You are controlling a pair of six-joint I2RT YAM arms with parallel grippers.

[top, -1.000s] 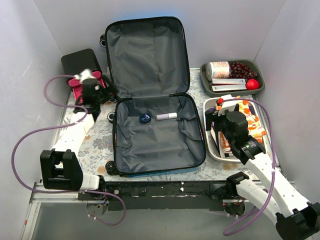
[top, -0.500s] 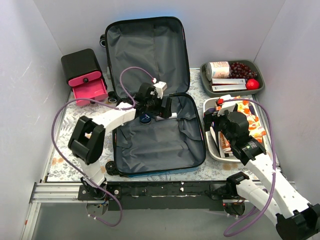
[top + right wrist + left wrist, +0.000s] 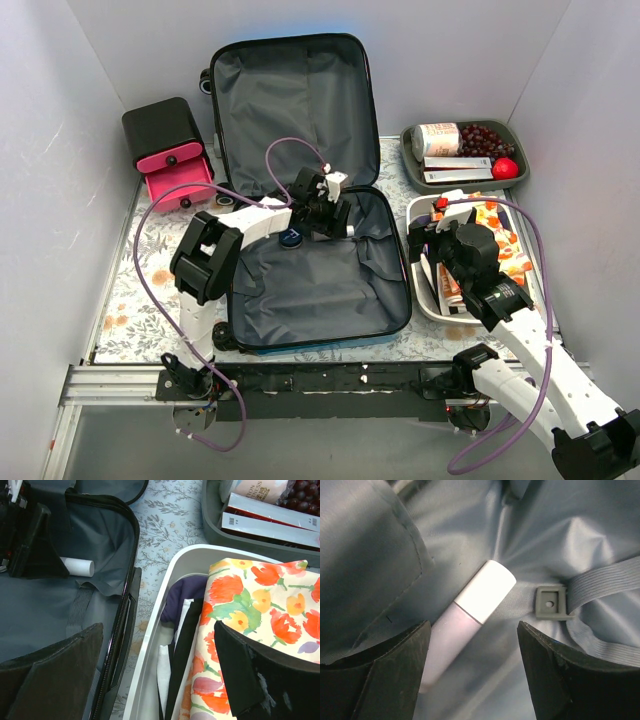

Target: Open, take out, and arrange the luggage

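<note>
I see the luggage lying open in the middle of the table, its long axis running from my near edge toward the back wall. The lid stands propped at the far end and the base lies flat nearer the arms, with the grey lining facing up. My left gripper sits low over the far end of the base with its jaws spread wide. In the left wrist view a pale lilac tube lies on the lining between the two fingers, its white cap pointing up and to the right, toward a grey strap buckle. A small round dark tin rests just beside the gripper. My right gripper hangs released and holds nothing. It is above the rim of the white bin that sits just right of the luggage and holds a floral-printed sheet.
</note>
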